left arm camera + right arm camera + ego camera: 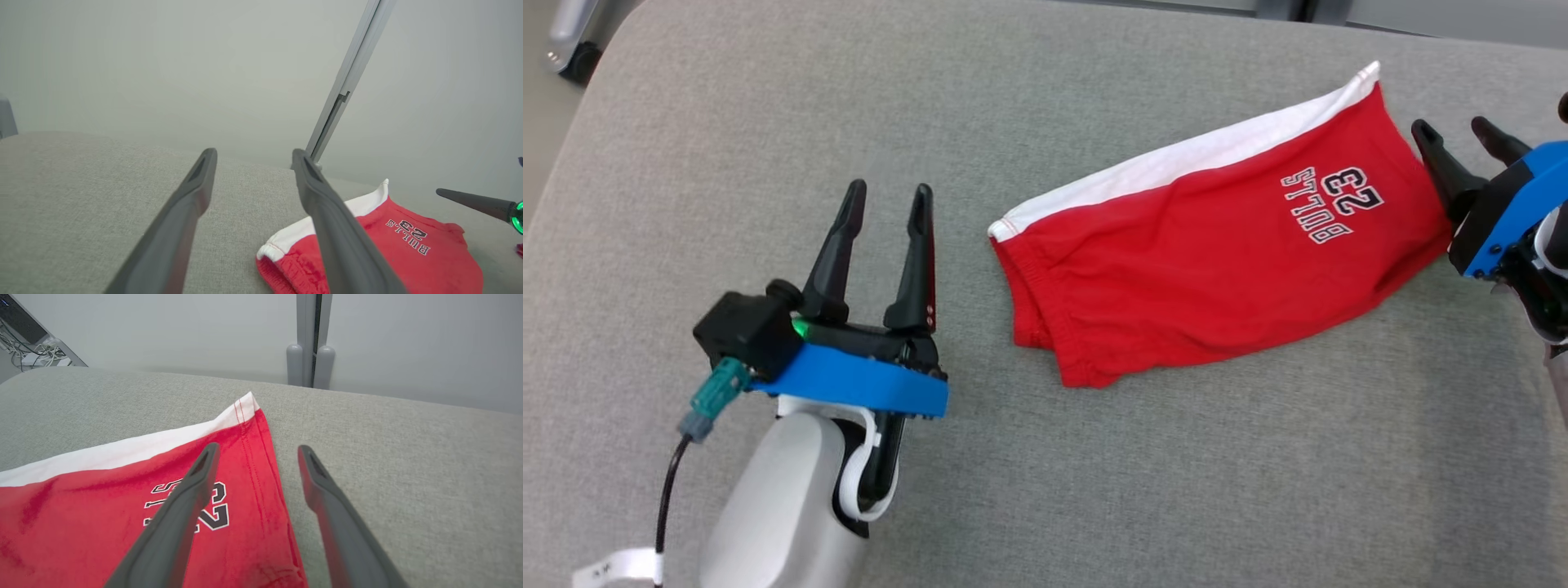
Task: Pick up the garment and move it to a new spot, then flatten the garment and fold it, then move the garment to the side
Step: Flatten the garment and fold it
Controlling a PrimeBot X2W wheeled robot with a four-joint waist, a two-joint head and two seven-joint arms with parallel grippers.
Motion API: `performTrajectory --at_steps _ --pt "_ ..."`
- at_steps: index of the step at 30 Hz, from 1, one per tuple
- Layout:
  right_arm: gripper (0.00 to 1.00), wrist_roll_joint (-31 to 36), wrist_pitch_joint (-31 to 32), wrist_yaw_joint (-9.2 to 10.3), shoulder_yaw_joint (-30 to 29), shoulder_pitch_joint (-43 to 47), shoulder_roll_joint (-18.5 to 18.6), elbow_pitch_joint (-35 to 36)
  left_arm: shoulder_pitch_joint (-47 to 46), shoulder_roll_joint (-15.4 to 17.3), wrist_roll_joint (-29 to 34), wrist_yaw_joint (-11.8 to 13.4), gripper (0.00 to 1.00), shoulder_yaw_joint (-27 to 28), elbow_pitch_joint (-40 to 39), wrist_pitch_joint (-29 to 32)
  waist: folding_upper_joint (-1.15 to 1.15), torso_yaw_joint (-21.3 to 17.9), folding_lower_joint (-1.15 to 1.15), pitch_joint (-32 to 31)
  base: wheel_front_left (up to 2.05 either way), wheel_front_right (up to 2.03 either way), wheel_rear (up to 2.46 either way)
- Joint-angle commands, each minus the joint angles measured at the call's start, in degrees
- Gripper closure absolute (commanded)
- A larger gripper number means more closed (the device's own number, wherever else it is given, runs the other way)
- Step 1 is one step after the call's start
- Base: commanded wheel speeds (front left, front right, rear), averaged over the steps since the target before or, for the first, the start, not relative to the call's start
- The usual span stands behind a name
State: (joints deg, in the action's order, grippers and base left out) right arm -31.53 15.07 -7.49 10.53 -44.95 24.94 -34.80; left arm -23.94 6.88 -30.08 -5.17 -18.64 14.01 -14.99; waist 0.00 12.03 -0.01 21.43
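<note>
The grey fabric-covered worktop (768,98) has a rounded corner at upper left. Behind it stand pale grey wall panels (163,326), joined by a vertical post (310,335) at top centre. Tangled cables (34,355) lie upper left.

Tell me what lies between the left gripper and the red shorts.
Only bare grey cushion separates the left gripper from the shorts, seen in the head view.

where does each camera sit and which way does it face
Head view: on the head, looking down at the red shorts on the grey cushion; left gripper and right gripper, both open.
Left wrist view: on the left wrist, looking low across the cushion to the wall; own fingers show, shorts lower right.
Right wrist view: on the right wrist, looking along the shorts' hemmed end; own fingers show.
Shared: all see the 23 print.
</note>
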Motion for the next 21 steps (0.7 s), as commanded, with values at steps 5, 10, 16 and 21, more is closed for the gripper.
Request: performTrajectory --at_steps 5,10,16,21 --pt "0.00 2.18 -0.70 -0.01 -1.99 -0.84 -0.74 -4.36 2.53 -2.21 7.76 -1.41 0.00 3.16 -1.12 -0.23 0.00 2.01 0.01 1.36 0.00 0.00 0.00" --pt "0.00 6.02 -1.11 -0.01 -4.68 -2.30 -1.93 -9.17 3.86 -3.17 11.15 -2.11 0.00 4.06 -1.49 -0.24 0.00 3.33 0.01 2.30 0.00 0.00 0.00" --pt "0.00 9.02 1.70 0.00 -5.04 -2.94 -4.22 -14.18 4.52 -3.64 12.20 -2.45 0.00 4.23 -1.23 -0.24 0.00 3.50 0.01 3.22 0.00 0.00 0.00" --pt "1.00 8.57 3.09 -0.10 -2.55 -1.99 -6.30 -14.68 4.08 -3.65 11.84 -2.43 0.00 3.51 -0.99 -0.24 0.00 2.78 0.01 3.10 0.00 0.00 0.00"
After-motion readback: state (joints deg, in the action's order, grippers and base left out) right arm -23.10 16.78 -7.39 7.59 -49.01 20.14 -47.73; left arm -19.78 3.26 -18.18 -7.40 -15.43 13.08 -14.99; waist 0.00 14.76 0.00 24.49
